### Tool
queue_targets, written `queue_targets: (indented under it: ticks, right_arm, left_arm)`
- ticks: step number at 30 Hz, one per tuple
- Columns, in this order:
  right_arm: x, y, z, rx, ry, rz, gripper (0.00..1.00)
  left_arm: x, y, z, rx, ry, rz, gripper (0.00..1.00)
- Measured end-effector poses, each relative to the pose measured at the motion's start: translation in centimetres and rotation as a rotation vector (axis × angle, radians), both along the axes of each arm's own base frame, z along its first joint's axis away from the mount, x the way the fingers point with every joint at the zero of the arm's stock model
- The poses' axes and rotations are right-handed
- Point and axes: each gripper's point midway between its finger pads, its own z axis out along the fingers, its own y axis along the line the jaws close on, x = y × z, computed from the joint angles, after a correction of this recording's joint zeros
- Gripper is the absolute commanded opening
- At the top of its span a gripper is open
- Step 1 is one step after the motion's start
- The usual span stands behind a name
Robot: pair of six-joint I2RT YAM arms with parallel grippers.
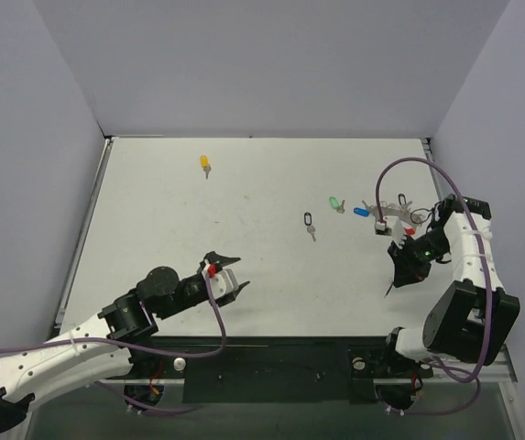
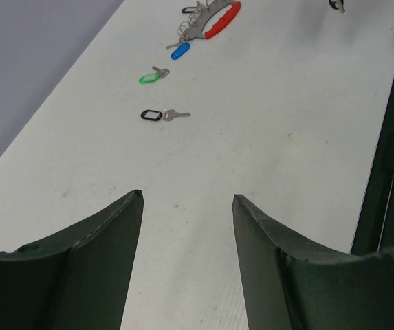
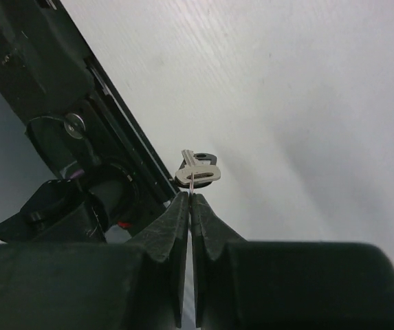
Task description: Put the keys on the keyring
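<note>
Pinching one small dark-headed key (image 3: 198, 167) between its pressed-together tips, the right tool (image 3: 190, 197) hangs near the front edge of the counter (image 2: 286, 137).
The red keyring (image 2: 223, 19), with silver pieces on it, lies on the right part of the counter. The blue key (image 2: 179, 51) is just beside it, then the green key (image 2: 148, 78) and the black-headed key (image 2: 157, 115). The yellow key (image 1: 205, 163) lies well apart, far left. The left tool (image 2: 186, 199) is spread and holds nothing.
</note>
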Motion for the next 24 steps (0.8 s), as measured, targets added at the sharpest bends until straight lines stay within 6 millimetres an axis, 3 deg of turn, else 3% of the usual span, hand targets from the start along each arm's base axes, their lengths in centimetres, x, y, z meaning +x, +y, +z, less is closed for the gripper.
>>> queue_targets:
  ticks: [4, 9, 18, 24]
  right_arm:
    - [-0.4, -1.4, -1.1, -0.091, 0.115, -0.077, 0.0]
    - [1.3, -2.7, -4.0, -0.205, 0.232, -0.144, 0.0]
    - [7.9, -1.7, -7.3, -0.361, 0.225, -0.196, 0.0]
    - [11.2, -0.9, -8.6, -0.416, 0.206, -0.209, 0.0]
  left_arm:
    - [-0.2, 0.4, -1.6, 0.049, 0.001, -0.003, 0.65]
    - [-0.3, 0.7, -2.0, 0.067, -0.008, -0.01, 0.65]
    - [-0.6, 0.9, -1.4, 0.055, -0.031, -0.023, 0.65]
    - [-0.8, 0.9, -1.4, 0.06, -0.036, -0.035, 0.65]
